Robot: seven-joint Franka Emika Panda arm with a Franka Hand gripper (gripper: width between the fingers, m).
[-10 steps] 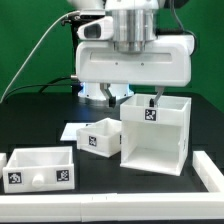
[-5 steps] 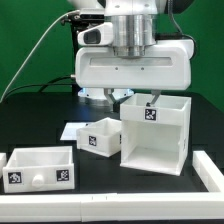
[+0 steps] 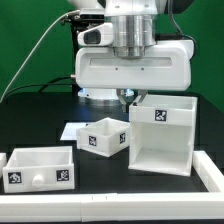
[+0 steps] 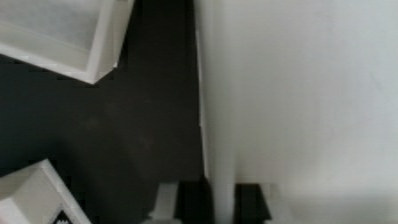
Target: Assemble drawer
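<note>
The large white cube casing (image 3: 160,135) stands on the black table at the exterior view's right, open at the top, with a tag on its front wall. My gripper (image 3: 127,97) hangs over the casing's near-left top edge. In the wrist view the gripper (image 4: 219,205) is shut on the casing's thin wall (image 4: 294,100), which runs between the two dark fingers (image 4: 191,205). One small tray (image 3: 103,136) sits just left of the casing. The second small tray (image 3: 40,168) sits at the front left.
The marker board (image 3: 72,131) lies flat behind the middle tray. A white raised border (image 3: 208,172) runs along the table's front and right. A black cable (image 3: 40,55) hangs at the back left. A tray corner (image 4: 63,35) shows in the wrist view.
The casing has shifted toward the exterior view's right with my gripper on its wall. The gap between it and the middle tray has widened. The trays have not moved.
</note>
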